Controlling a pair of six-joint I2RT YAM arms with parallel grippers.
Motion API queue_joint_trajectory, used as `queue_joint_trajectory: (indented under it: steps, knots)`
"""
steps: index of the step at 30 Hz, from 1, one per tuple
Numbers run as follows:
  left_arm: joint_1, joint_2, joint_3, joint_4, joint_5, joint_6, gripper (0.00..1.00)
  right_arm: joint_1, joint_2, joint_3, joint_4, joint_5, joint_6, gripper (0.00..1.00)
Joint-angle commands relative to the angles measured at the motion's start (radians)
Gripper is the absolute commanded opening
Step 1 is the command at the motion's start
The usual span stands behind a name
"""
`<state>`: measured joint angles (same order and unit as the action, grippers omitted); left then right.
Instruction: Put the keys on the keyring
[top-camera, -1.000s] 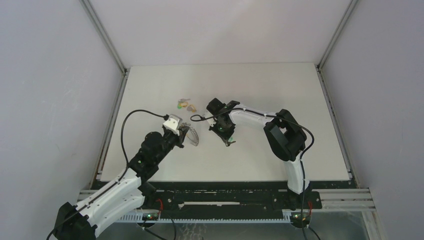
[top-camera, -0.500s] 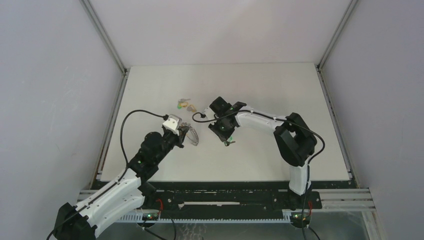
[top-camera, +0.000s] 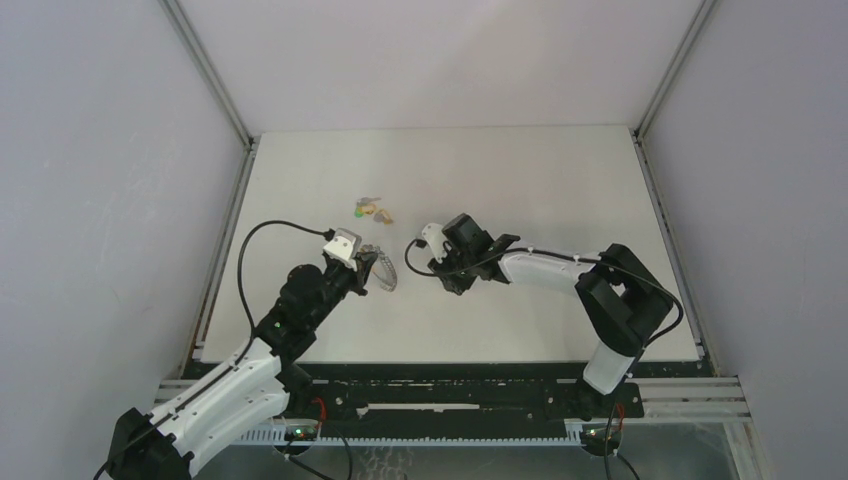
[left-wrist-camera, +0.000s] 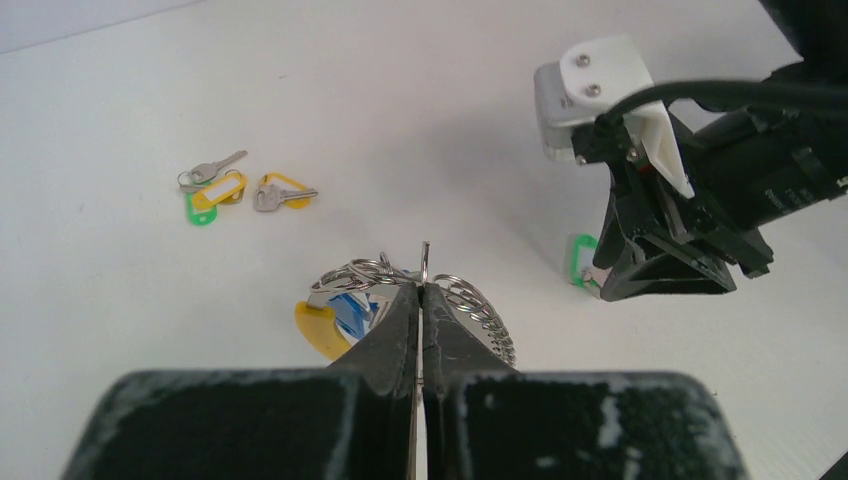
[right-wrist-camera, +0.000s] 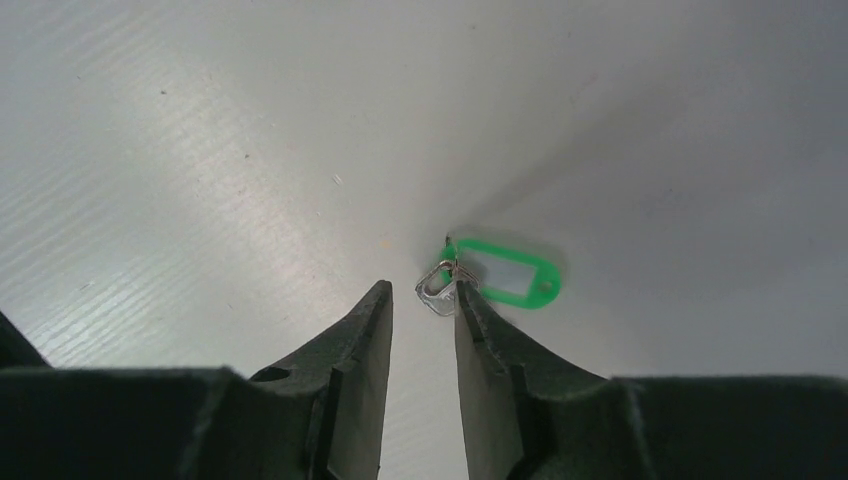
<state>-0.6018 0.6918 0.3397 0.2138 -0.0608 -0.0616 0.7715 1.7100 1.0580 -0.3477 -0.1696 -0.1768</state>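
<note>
1 green key (right-wrist-camera: 497, 272) flat on the bench (right-wrist-camera: 200, 150), metal end right at the tips of the right claw (right-wrist-camera: 422, 300), long axis running off to their right. Holds that claw slightly parted and empty, arm stretched low leftward. Pins the keyring (left-wrist-camera: 478, 312) in the shut left claw (left-wrist-camera: 420, 292), nearby.

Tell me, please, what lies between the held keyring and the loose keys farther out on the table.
Nothing: the left wrist view shows only bare white table between the keyring and the loose keys.

We log white worktop (top-camera: 520, 170) | cluster of tagged keys (left-wrist-camera: 218, 189) lying on it | green-tagged key (right-wrist-camera: 505, 273) lying apart
</note>
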Motion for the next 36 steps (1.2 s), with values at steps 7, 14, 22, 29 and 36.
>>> queue_joint_trajectory:
  steps: [7, 14, 22, 29, 36]
  knots:
    - [0.003, -0.011, -0.007, 0.056, -0.01, -0.015, 0.0, -0.023, -0.139, -0.234, 0.412, -0.011, 0.03, 0.28]
    - [0.004, -0.009, -0.006, 0.058, -0.006, -0.016, 0.0, -0.07, -0.155, -0.315, 0.528, -0.075, 0.061, 0.25]
    - [0.003, -0.012, -0.007, 0.058, -0.004, -0.017, 0.0, -0.072, -0.126, -0.327, 0.58, -0.114, 0.066, 0.22]
    - [0.003, -0.009, -0.006, 0.058, -0.002, -0.017, 0.0, -0.074, -0.095, -0.326, 0.589, -0.12, 0.072, 0.22]
    - [0.004, -0.01, -0.005, 0.058, 0.0, -0.017, 0.0, -0.072, -0.087, -0.322, 0.56, -0.125, 0.075, 0.22]
